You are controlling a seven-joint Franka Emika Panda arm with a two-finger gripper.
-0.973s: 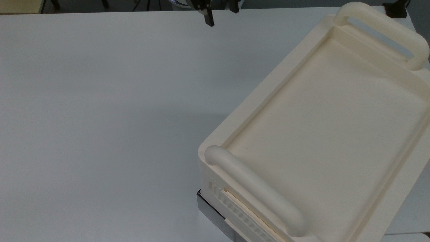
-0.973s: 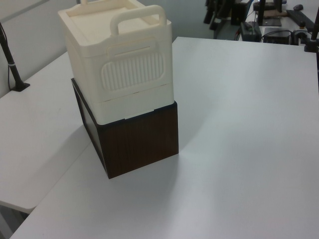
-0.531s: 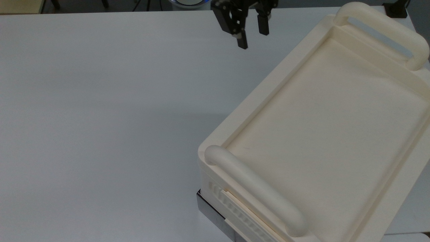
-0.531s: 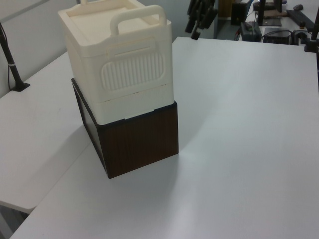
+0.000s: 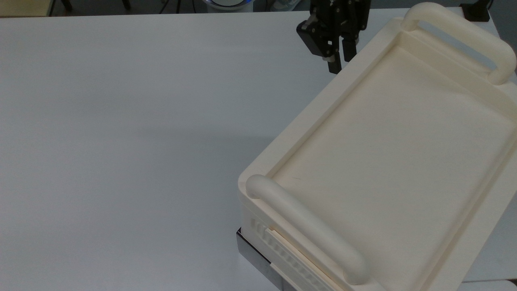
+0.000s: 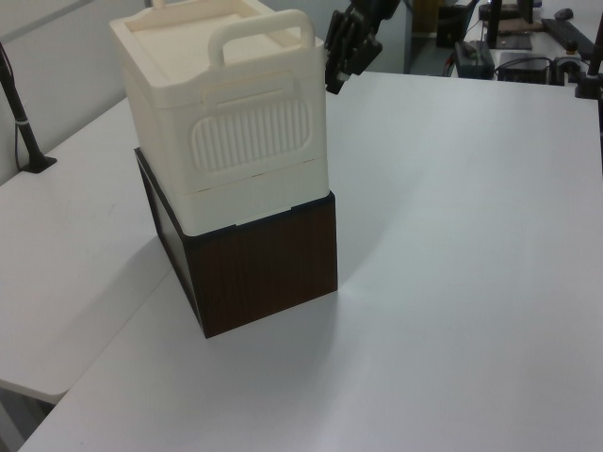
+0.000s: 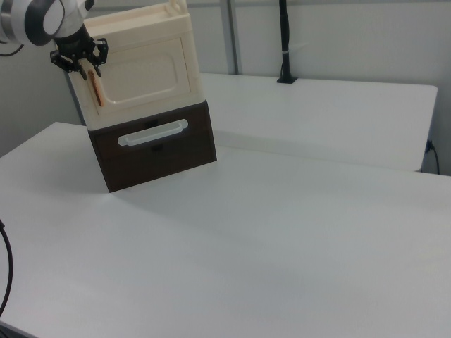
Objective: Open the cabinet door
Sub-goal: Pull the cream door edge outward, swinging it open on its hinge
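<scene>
The cream cabinet sits on a dark brown drawer box, which stands on the white bench. The cabinet door is the flat cream panel on the cabinet's face above the drawer's pale handle, lying flush and closed, with a copper-orange strip at the right view's left end. The gripper hangs just beside the cabinet's upper corner, near that strip, its jaws slightly apart and holding nothing
</scene>
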